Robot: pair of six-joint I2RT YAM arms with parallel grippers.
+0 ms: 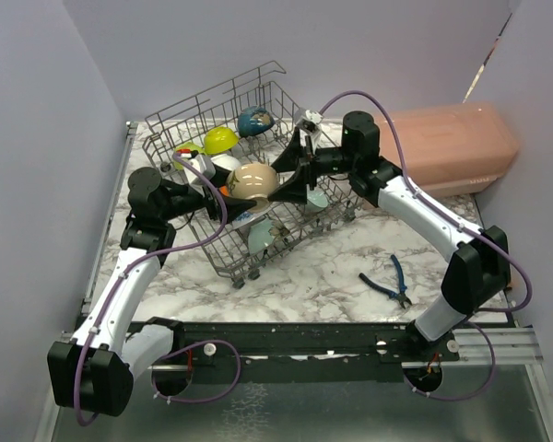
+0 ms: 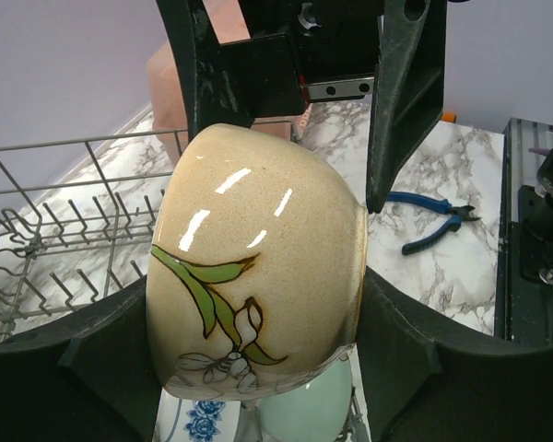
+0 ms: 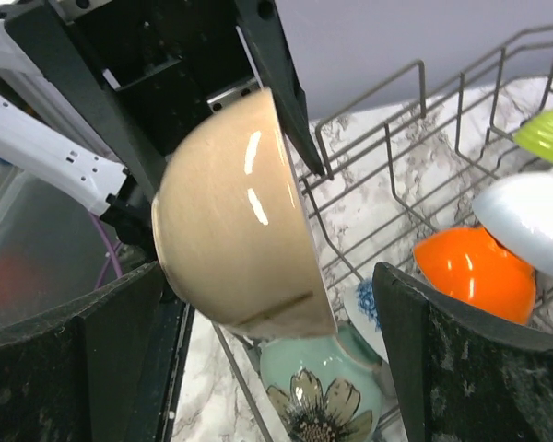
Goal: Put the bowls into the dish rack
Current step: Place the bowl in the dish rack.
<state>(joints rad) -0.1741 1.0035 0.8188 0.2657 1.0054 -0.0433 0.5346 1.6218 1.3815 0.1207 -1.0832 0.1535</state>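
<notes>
The left gripper (image 2: 258, 322) is nearest in its own wrist view. Its dark fingers (image 2: 83, 359) are closed on either side of the beige bowl (image 2: 258, 267), which is tipped on its side in the air above the dish rack (image 1: 217, 244). The right gripper (image 3: 286, 313) meets it from the far right with its jaws spread wide. They reach around the bowl without clamping it, and a gap shows at one finger.

The bowl looks like glazed ceramic: stiff, glossy and probably slippery under hard pads, fairly weighty for its size, and likely to chip against wire or another bowl. A pinch over the rim wall, one finger inside and one outside, seems the safest hold. A squeeze across the rounded belly could slide off.

The rack already holds several bowls:
- a lime-yellow bowl (image 1: 220, 140) and a dark blue bowl (image 1: 255, 120) at the far side
- an orange bowl (image 3: 470, 267) beside a white bowl (image 3: 535, 221)
- a pale teal flowered bowl (image 3: 313, 391) directly under the held one
- a blue-patterned white bowl (image 2: 198, 419) next to it

The pink lidded box (image 1: 452, 147) stands shut at the far right.
</notes>
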